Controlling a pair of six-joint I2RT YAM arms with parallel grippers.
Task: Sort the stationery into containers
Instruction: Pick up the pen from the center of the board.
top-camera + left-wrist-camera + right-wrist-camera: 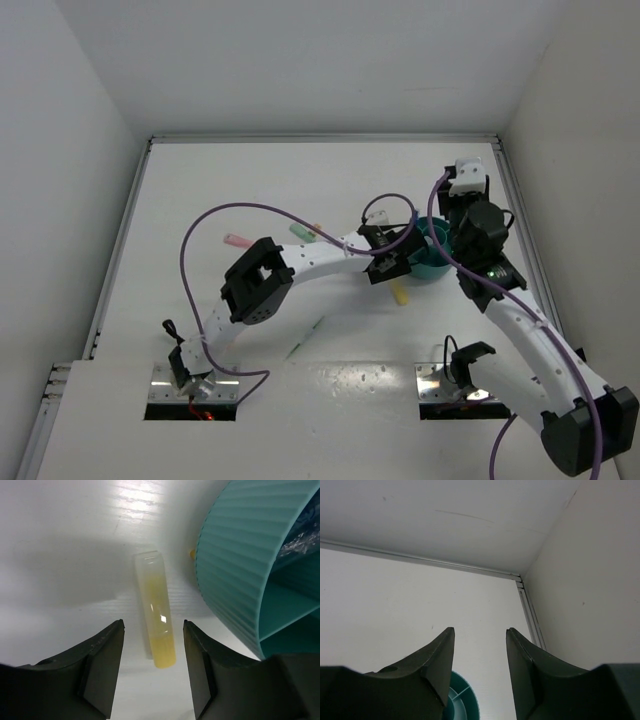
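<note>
Left gripper [153, 645] low, jaws apart astride yellow marker [154, 605] (touching neither) beside teal cup [235, 565], right gripper [480, 645] above cup, jaws parted, empty

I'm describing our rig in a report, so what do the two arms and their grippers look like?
The left arm and right arm both have white links connected by chunky black joints. A purple cable runs along each arm in loose loops. The left gripper and right gripper have dark, matte fingers that taper to curved tips.
</note>
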